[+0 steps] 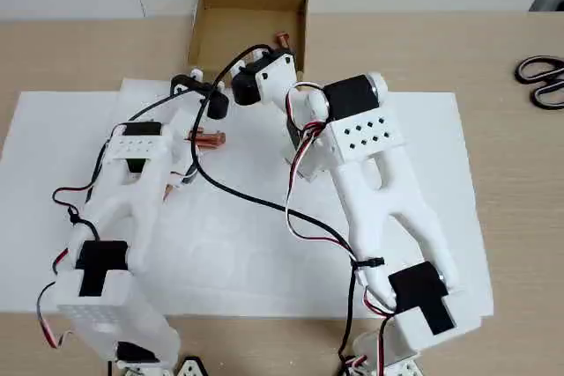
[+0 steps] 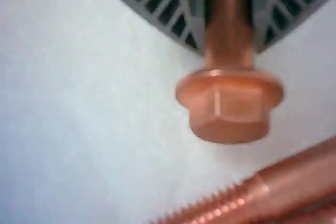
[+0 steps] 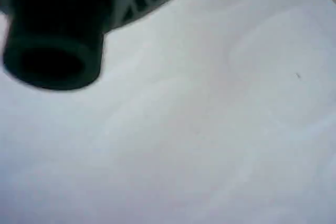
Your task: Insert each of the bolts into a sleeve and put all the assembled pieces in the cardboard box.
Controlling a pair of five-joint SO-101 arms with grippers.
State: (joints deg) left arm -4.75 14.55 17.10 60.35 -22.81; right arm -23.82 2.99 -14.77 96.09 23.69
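Note:
My left gripper is shut on the shank of a copper bolt, whose hex flange head sticks out past the grey fingers. A second bolt lies on the white sheet close beside it. From above, the left gripper and the bolts sit left of centre. My right gripper is shut on a black sleeve, hollow end showing, just above the sheet. In the high view the right gripper holds the sleeve to the right of the bolts. The cardboard box stands at the back.
Another copper piece shows at the box's right wall. A white sheet covers the middle of the wooden table. Scissors lie at the far right. Black cables cross the sheet between the arms.

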